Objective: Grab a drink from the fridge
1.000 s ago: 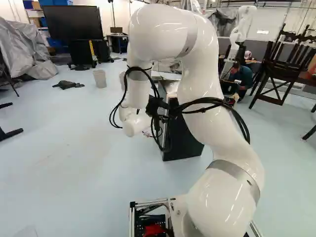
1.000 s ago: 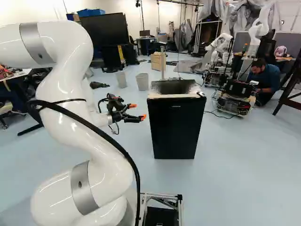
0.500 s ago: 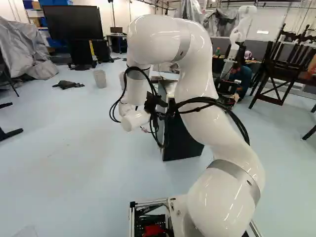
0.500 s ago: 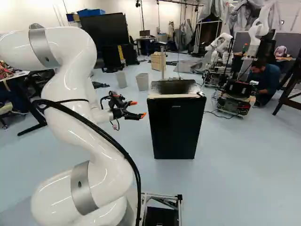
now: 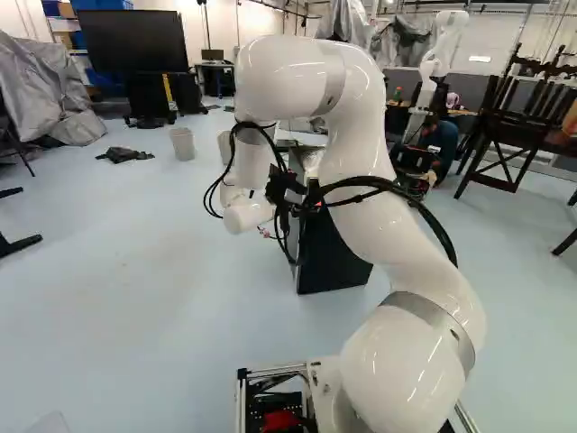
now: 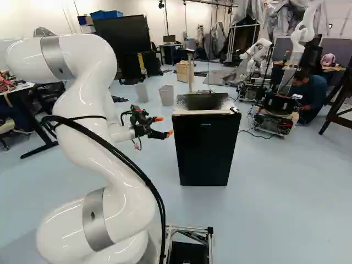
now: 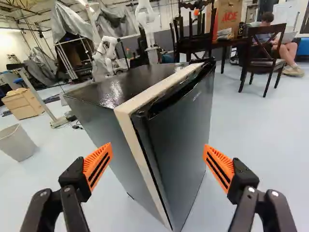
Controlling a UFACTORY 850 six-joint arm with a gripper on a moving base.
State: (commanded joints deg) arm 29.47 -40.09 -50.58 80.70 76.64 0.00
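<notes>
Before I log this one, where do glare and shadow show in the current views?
Wrist view: white glare on top of the fridge. Left base view: bright streaks on the arm. Right base view: similar streaks on the arm, glare on the fridge's top, its front nearly solid black.

Robotics lab. One white arm [image 6: 124,203] stood on a metal frame [image 5: 270,371]; another robot [image 6: 303,34], also white, rose beyond, near exposed electronics [image 6: 275,122]. Also present: large screen [image 5: 133,41], desk [image 6: 172,45] with computer [image 6: 169,38], grey sheeting [image 5: 45,81] in draped folds, blue bins [image 6: 107,14], overhead rails [image 7: 30,20], smooth pale floor [image 5: 135,289].
</notes>
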